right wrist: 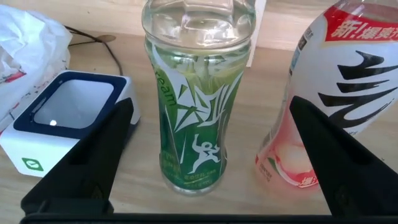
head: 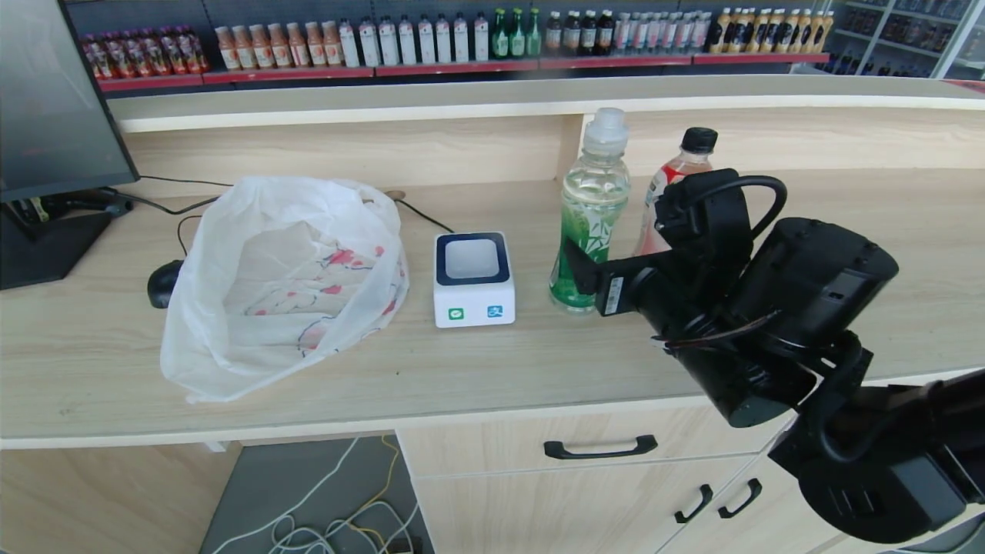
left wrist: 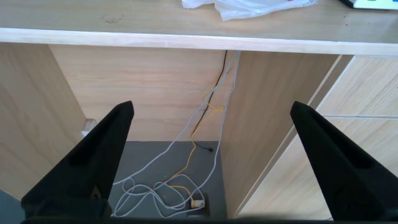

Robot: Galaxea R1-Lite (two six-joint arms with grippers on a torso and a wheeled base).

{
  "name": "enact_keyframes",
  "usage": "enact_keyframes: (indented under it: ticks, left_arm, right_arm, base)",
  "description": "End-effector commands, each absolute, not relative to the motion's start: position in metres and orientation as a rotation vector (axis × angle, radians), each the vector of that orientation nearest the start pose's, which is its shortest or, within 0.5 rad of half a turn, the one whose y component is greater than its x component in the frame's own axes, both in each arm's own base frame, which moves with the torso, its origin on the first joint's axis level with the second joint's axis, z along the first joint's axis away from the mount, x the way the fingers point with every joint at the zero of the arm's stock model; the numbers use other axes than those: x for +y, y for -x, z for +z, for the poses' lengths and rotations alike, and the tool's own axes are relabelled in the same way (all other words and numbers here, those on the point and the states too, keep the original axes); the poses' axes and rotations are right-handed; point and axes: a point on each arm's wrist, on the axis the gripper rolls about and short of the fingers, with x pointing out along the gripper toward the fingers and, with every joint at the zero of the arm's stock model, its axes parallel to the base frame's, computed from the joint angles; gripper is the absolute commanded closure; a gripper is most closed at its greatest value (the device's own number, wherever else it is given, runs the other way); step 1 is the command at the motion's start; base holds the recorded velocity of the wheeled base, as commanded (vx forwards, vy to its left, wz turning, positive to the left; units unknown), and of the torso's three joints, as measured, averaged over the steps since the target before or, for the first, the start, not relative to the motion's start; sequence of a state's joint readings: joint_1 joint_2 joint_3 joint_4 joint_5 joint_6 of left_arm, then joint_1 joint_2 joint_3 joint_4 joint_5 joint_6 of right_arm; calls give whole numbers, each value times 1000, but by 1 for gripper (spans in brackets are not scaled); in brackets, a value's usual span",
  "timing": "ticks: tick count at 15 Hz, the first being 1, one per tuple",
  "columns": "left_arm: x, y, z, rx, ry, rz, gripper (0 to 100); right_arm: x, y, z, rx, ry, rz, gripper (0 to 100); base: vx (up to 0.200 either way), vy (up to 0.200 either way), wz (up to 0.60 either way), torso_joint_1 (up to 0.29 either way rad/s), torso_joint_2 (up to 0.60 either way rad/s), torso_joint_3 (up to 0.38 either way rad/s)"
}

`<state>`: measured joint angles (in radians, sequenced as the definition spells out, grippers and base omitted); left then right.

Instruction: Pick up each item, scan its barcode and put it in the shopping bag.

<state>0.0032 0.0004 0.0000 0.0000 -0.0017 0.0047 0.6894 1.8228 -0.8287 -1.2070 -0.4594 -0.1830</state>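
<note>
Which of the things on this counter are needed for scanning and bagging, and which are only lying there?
For the job:
clear plastic bottle with green label
pink-labelled bottle with black cap
white cube scanner with dark blue top
white plastic shopping bag

Just lying about:
black computer mouse
dark flat monitor
thin black cables
bottled drinks on the back shelf

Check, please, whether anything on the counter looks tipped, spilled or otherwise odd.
Nothing stands out. The green bottle and the pink bottle stand upright and capped, the scanner sits flat, and the bag lies open on the counter, with no spill visible.
</note>
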Motion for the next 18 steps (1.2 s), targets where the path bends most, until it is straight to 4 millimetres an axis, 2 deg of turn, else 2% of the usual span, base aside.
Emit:
enact_keyframes:
  ticks: [1,4,18]
  left_arm:
    - [0,23,75,0,-5,2,0]
    - [0,23,75,2,-6,2,0]
    - [0,23,75,0,-5,2,0]
  right_arm:
    - [211,-273,204,-203,60,212,0]
    - [219,-282,204,-216,51,207,0]
    - [217,-302,191,-196,67,191,0]
  base:
    - [0,0,0,0,0,0]
    - [0,0,0,0,0,0]
    - [0,0,0,0,0,0]
